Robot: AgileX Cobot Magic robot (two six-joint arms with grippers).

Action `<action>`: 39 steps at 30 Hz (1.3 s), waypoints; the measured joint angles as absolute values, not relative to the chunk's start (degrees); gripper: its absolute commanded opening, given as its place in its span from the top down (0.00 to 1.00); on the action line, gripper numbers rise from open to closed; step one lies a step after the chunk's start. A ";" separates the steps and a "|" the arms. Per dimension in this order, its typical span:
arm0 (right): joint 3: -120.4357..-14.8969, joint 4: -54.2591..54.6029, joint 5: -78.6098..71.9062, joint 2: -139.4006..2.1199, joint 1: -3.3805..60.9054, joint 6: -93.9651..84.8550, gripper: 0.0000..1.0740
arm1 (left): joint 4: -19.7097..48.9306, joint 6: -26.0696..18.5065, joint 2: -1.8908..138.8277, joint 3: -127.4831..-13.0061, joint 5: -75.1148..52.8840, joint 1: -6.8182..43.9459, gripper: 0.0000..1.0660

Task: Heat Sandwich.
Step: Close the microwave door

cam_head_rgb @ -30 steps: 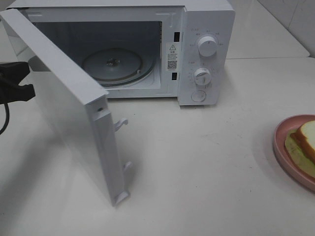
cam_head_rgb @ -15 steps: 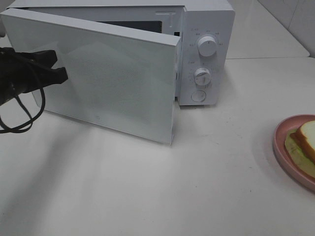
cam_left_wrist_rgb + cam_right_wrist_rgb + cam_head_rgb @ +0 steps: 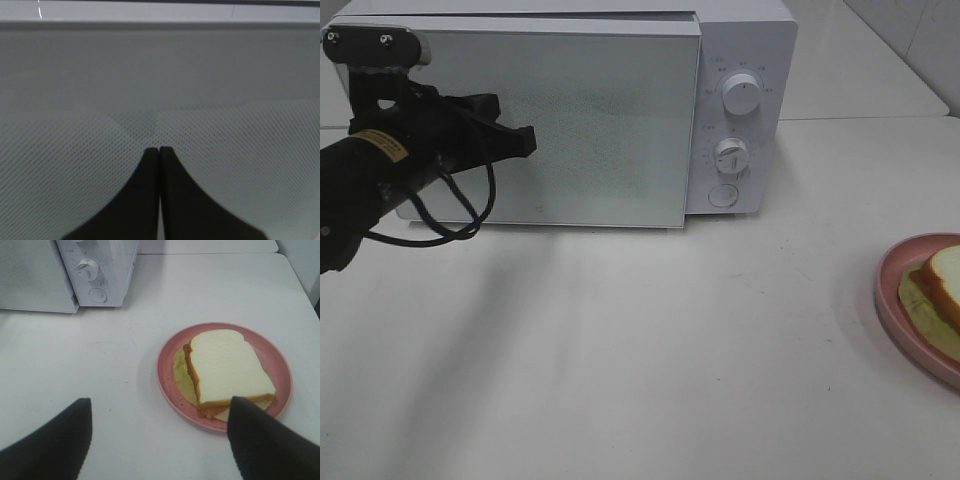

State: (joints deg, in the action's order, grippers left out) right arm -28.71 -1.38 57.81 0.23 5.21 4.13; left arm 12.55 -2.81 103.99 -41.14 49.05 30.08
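Observation:
The sandwich [image 3: 947, 282] of white bread, lettuce and reddish filling lies on a round pink plate [image 3: 892, 300] at the table's right edge. The white microwave [image 3: 745, 40] stands at the back with its door [image 3: 610, 130] nearly shut, still slightly ajar. My left gripper [image 3: 531, 141] is shut and empty, its tips against the door's mesh window [image 3: 225, 125]. In the left wrist view the left gripper [image 3: 159, 149] shows both fingers together. My right gripper [image 3: 160, 401] is open and empty, hovering just short of the sandwich [image 3: 227, 367] and plate [image 3: 167, 377].
Two dials [image 3: 741, 93] [image 3: 730, 155] and a round button [image 3: 722, 195] sit on the microwave's right panel. A black cable [image 3: 440, 225] loops under the left arm. White table [image 3: 670, 350] spreads between microwave and plate. A second table surface lies behind at the right.
The microwave door swung from wide open to nearly shut. My left arm moved right and toward the microwave along with it. The plate and sandwich stayed put.

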 measured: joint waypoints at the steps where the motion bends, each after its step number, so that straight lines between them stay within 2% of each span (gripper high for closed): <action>1: -28.71 -1.38 57.81 0.23 5.21 4.13 0.33 | 12.55 -2.81 103.99 -41.14 49.05 30.08 1.00; 5: -28.71 -1.38 57.81 0.23 5.21 4.13 0.33 | 16.50 -5.50 106.57 -45.95 47.73 32.43 1.00; 13: -28.71 -1.38 57.81 0.23 5.21 4.13 0.34 | 17.19 -8.94 110.81 -52.77 42.57 36.27 1.00; 26: -28.71 -1.38 57.81 0.23 5.21 4.13 0.34 | 15.93 -9.40 115.05 -62.22 33.80 37.70 1.00; 39: -28.71 -1.38 57.81 0.23 5.21 4.13 0.34 | 19.25 -9.40 111.33 -61.54 29.68 38.04 1.00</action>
